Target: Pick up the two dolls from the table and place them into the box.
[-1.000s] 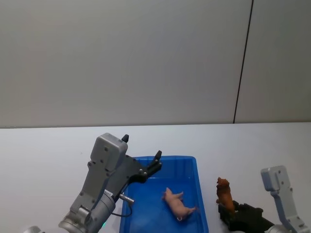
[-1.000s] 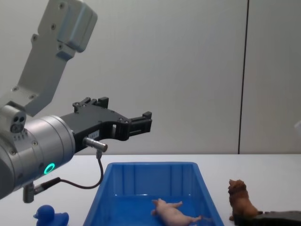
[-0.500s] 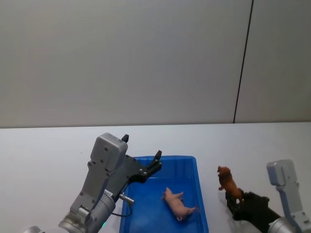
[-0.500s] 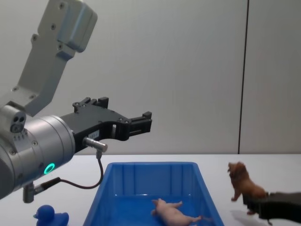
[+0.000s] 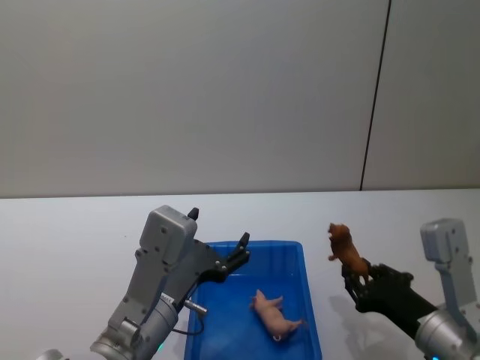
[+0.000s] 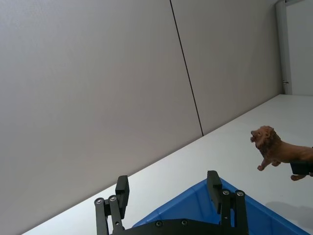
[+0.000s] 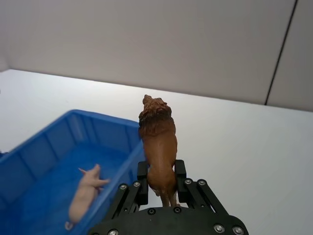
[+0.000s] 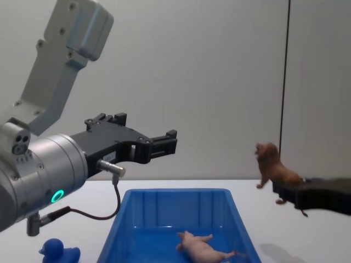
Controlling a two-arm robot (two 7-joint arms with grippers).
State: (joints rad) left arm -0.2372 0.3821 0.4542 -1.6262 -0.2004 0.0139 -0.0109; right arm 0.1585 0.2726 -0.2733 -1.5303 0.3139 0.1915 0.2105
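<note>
Lion: the reddish-brown maned plastic lion figurine (image 5: 346, 251) sits right of centre in the lower half of the head view. It is up off the tabletop, tilted, with its head toward the upper left. It is just right of the box's far right corner.
Lion grip: the black right gripper (image 5: 354, 281) comes in from the lower right of the head view. Its jaws are narrow and clamped on the lion's hindquarters. In the right wrist view the lion stands up between the two fingers, head away from the camera.
Pig: the pale pink plastic pig figurine (image 5: 274, 315) lies on its side on the box floor, in the box's right half, low in the head view.
Box: the large bright blue rectangular plastic bin (image 5: 259, 244) rests on the tabletop at lower centre of the head view.
Left gripper: the black left gripper (image 6: 167, 182) hangs above the box's far left corner, left of centre in the head view. Its jaws are spread wide and hold nothing.
Tabletop: the flat white tabletop (image 5: 75, 232) spans the lower part of the head view. In the chest view the lion's faint shadow falls on it right of the box.
Duck: a small blue duck-shaped toy (image 8: 57, 252) sits at the lower left of the chest view, left of the box.
Background: a plain grey wall (image 5: 187, 97) with a dark vertical seam at upper right.
</note>
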